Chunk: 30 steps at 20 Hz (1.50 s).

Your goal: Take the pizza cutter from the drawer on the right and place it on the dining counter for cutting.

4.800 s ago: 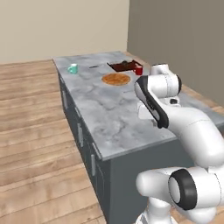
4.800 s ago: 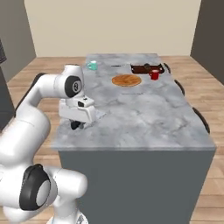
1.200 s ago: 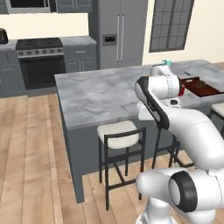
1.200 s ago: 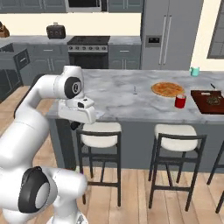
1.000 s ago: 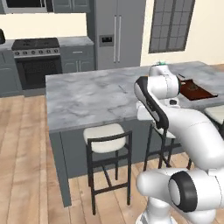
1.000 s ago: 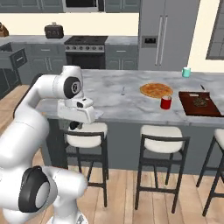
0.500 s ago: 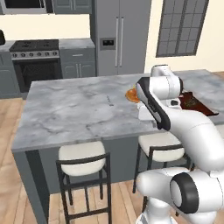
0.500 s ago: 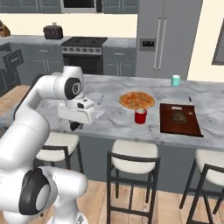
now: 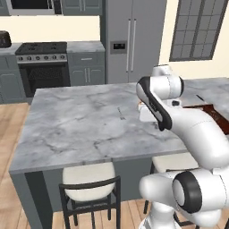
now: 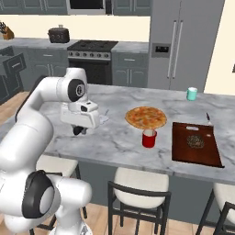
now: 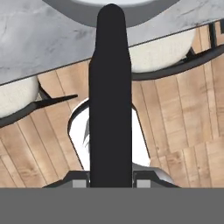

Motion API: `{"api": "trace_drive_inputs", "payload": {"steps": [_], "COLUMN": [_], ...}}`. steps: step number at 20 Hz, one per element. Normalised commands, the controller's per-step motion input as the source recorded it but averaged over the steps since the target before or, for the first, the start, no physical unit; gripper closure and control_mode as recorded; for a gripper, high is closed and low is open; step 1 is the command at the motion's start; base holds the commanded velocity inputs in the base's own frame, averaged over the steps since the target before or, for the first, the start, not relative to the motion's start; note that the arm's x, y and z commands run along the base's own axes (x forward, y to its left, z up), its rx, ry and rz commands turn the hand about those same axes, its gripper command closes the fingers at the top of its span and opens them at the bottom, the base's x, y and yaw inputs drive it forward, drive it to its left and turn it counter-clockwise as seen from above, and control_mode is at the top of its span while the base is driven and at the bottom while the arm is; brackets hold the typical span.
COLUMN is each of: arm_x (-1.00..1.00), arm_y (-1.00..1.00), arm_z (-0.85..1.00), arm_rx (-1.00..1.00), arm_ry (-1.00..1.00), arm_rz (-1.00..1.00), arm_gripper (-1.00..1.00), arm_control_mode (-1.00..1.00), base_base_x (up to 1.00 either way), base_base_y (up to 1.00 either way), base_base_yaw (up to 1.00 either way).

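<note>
Cream walls, wood plank floor (image 9: pixel 9 134), grey cabinets, steel fridge (image 9: pixel 132 40), black stove (image 9: pixel 42 67), gridded window (image 9: pixel 199 29)

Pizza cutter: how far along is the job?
Done: pickup. The black-handled, grey-wheeled pizza cutter is clamped in the gripper. In hand: the gripper hangs over the near edge of the grey-white veined marble dining counter. Left: set the cutter down on the marble and release.

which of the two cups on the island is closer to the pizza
The red cup, standing just in front of the pizza. The teal cup sits farther off, near the dining counter's far edge.
</note>
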Motion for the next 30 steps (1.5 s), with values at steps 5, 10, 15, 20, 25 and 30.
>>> {"api": "trace_drive_inputs", "payload": {"steps": [5,10,15,20,25,30], "arm_x": [0.79,1.00,1.00,0.94,0.92,0.58], "arm_y": [-0.19,-0.14,-0.28,-0.32,-0.07,0.00], "arm_z": [0.00,-0.09,-0.34,-0.63,-0.76,-0.90], "arm_rx": [0.13,0.20,0.13,-0.03,-0.04,-0.09], "arm_ry": [0.00,0.00,0.03,-0.04,-0.07,-0.11], "arm_rz": [0.00,0.01,0.03,0.00,0.07,0.04], "arm_gripper": [1.00,1.00,1.00,1.00,1.00,1.00], "arm_control_mode": [-1.00,-1.00,-1.00,-1.00,-1.00,-1.00], "base_base_x": [0.20,0.00,0.00,0.00,0.00,0.00], "base_base_y": [-0.06,0.00,0.00,0.00,0.00,0.00], "base_base_yaw": [0.00,0.00,0.00,0.00,0.00,0.00]}}
